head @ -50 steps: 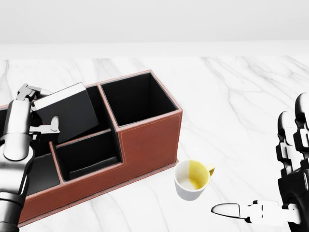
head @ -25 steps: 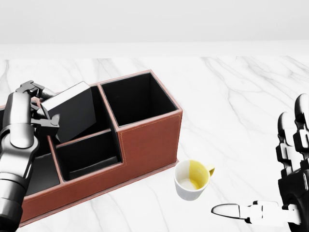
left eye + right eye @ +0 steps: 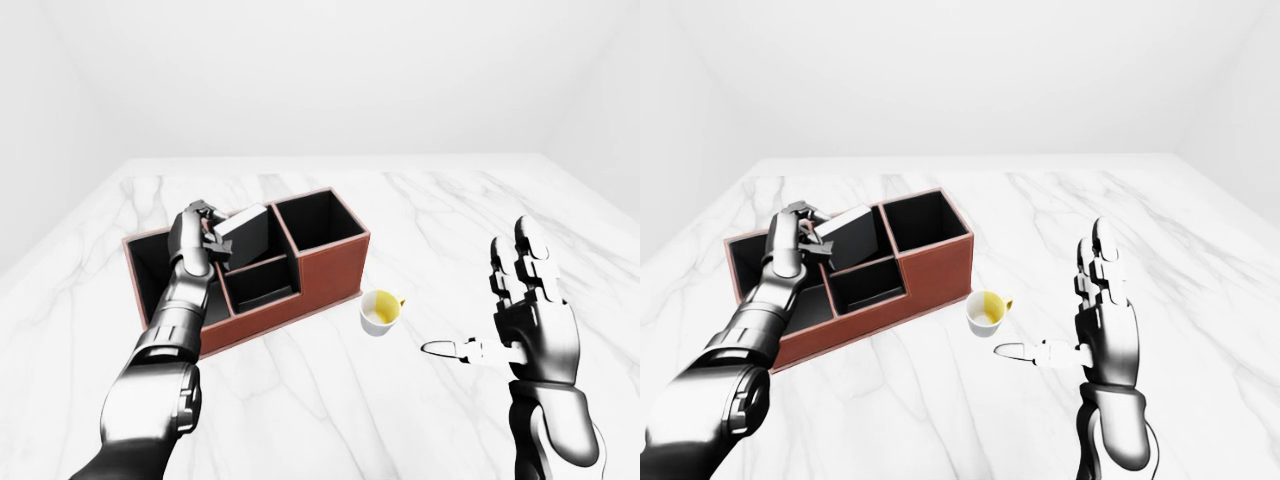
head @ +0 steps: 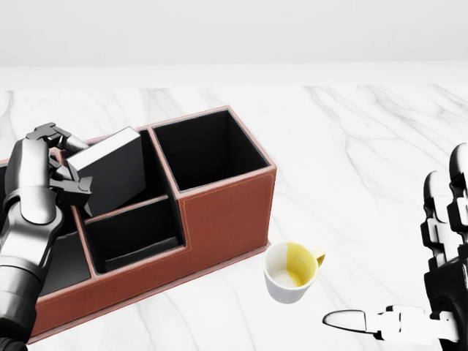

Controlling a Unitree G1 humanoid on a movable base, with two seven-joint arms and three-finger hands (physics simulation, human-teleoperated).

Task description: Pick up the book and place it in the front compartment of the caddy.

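The left arm reaches up along the left side of the head view, forearm stretched over the near-left end of the brown caddy (image 4: 219, 212). The left hand (image 4: 55, 164) sits above the caddy's left section, its fingers closed round the edge of the dark book (image 4: 113, 172), which tilts. The right hand (image 3: 525, 310) hangs well to the right of the caddy, palm upright, fingers spread straight, thumb pointing toward the caddy.
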